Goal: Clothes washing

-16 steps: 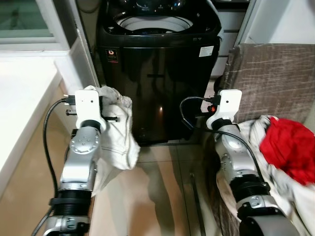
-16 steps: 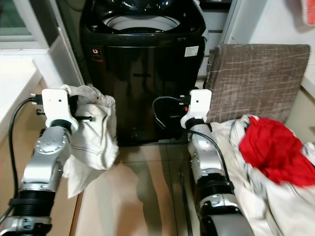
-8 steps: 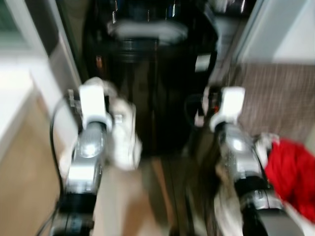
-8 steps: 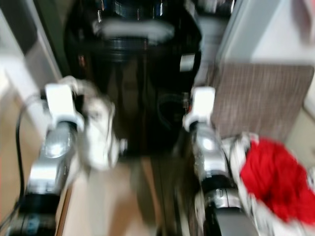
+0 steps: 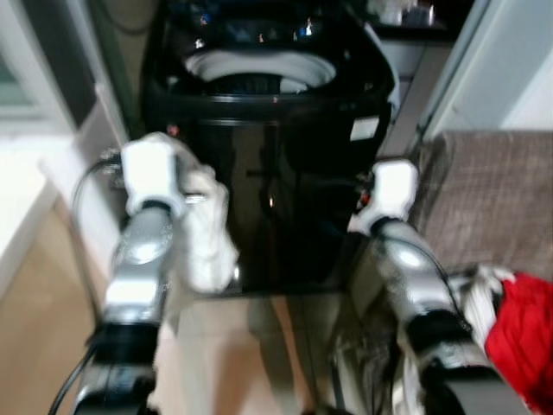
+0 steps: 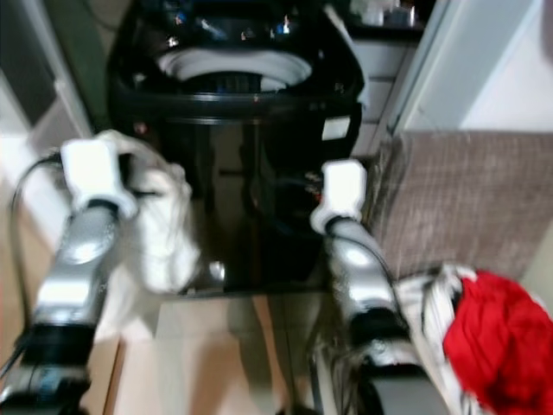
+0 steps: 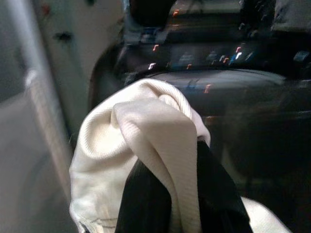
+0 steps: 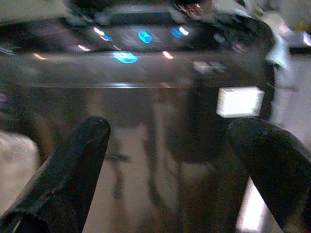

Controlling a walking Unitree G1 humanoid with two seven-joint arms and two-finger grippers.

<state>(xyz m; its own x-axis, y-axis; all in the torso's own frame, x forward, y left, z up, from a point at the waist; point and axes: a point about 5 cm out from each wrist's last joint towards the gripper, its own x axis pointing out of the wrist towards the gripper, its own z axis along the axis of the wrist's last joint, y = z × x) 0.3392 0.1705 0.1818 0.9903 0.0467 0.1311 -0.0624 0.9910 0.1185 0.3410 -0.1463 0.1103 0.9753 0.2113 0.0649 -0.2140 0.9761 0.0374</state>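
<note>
White garment (image 7: 146,141) is bunched up in the left hand (image 7: 170,194), whose black fingers (image 7: 141,204) are clamped on the ribbed fabric; the cloth wraps over the fingers and hangs down beside the left arm in the head views (image 5: 207,233). It sits in front of the washer, low against the left part of the front panel, not over the drum. Washing machine (image 5: 268,173) is a black top-loader, lid up, the pale drum rim (image 5: 259,73) visible from above, lit indicators on the control panel at the back (image 8: 129,56). A white sticker (image 5: 365,130) is on the upper right of the front panel. Right hand (image 8: 170,170) is held up facing the washer's front near that sticker, its fingers (image 8: 73,165) spread wide with nothing between them. Right arm (image 5: 406,277) is raised just beside the washer's right edge. To the right of the washer a grey-brown woven cushion or seat back (image 5: 492,199) stands upright; below it a pile of laundry with a red garment (image 5: 523,333) on top of white cloth (image 6: 428,298), next to the right arm. On the left a white surface (image 5: 17,216) runs along the edge of the view, with a light tan side panel between it and the left arm. Floor directly before the washer is pale tile (image 5: 233,354). Head views are motion-blurred, so finer detail is unreadable.
</note>
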